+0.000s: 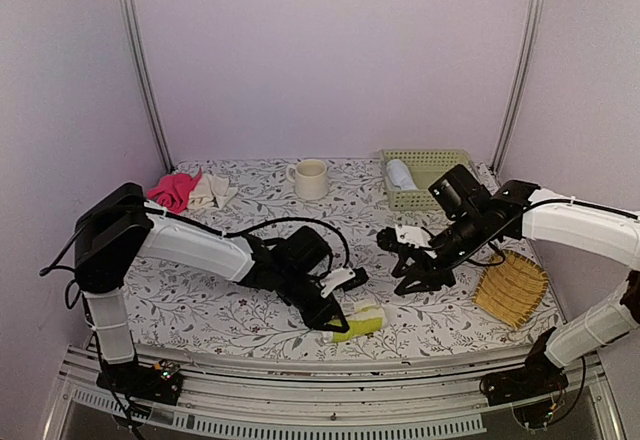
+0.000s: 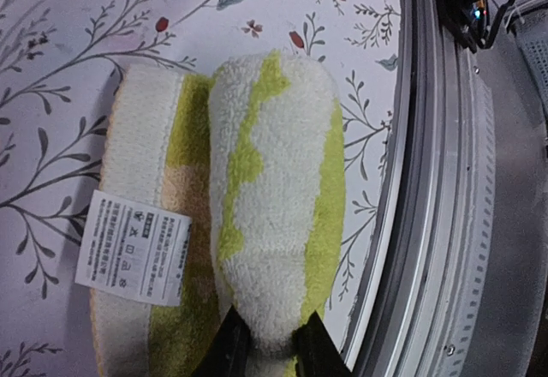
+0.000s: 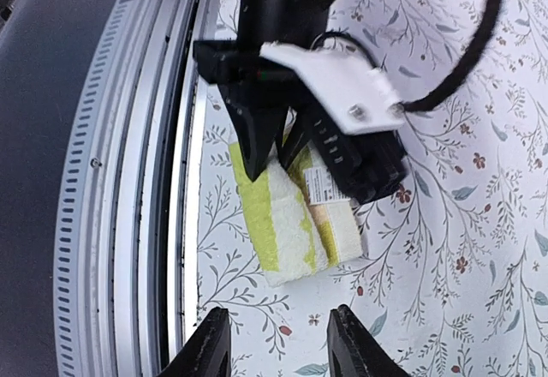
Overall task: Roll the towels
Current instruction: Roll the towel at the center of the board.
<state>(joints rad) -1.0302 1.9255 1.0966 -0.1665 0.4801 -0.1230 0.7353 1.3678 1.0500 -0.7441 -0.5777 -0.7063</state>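
The yellow-green and cream towel (image 1: 360,324) lies partly rolled near the table's front edge, its white label (image 2: 133,244) facing up. My left gripper (image 1: 336,321) is shut on the towel's rolled fold (image 2: 274,180), a black finger (image 2: 229,350) on either side of it. The right wrist view shows the same towel (image 3: 295,223) with the left gripper (image 3: 276,150) on its end. My right gripper (image 1: 415,278) hangs open to the right of the towel with nothing between its fingers (image 3: 210,347). A pale blue towel (image 1: 400,173) lies rolled in the green basket (image 1: 440,165).
A cream mug (image 1: 311,178) stands at the back centre. A pink cloth (image 1: 174,190) and a cream cloth (image 1: 212,190) lie at the back left. The yellow bamboo tray (image 1: 512,288) lies at the right. The metal front rail (image 2: 428,223) runs just beside the towel.
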